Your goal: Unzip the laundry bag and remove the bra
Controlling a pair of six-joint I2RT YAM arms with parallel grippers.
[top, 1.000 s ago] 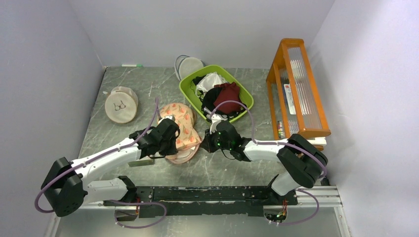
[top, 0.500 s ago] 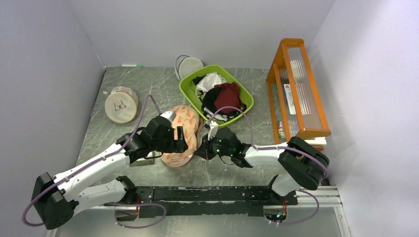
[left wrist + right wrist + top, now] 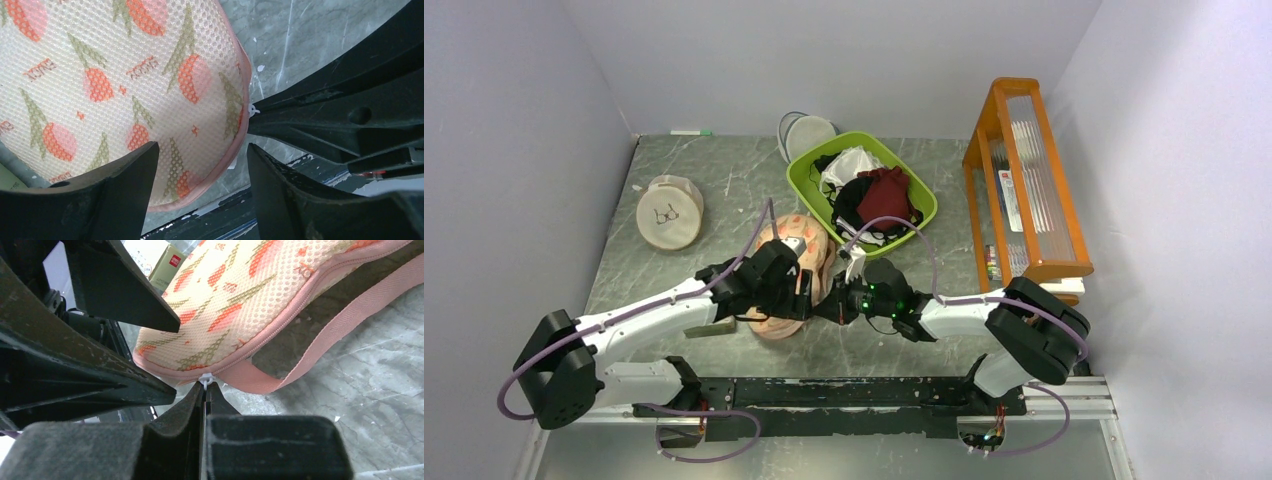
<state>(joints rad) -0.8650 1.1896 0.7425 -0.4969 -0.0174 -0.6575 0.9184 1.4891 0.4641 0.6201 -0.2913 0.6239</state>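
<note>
laundry bag (image 3: 776,325) is lying by the near edge's middle, long side pointing far | right gripper (image 3: 205,387) is pinching its zip pull (image 3: 206,377), bag sitting to its left | left gripper (image 3: 200,155) is spreading wide around the bag | bra is hiding

The laundry bag (image 3: 125,85) is seen as matt honeycomb-mesh cloth edged with woven pink tape, its zip pull (image 3: 206,377) as white plastic, the surface (image 3: 360,370) as smooth marbled stone-look, the right gripper (image 3: 205,389) as scuffed matt black plastic.
</note>
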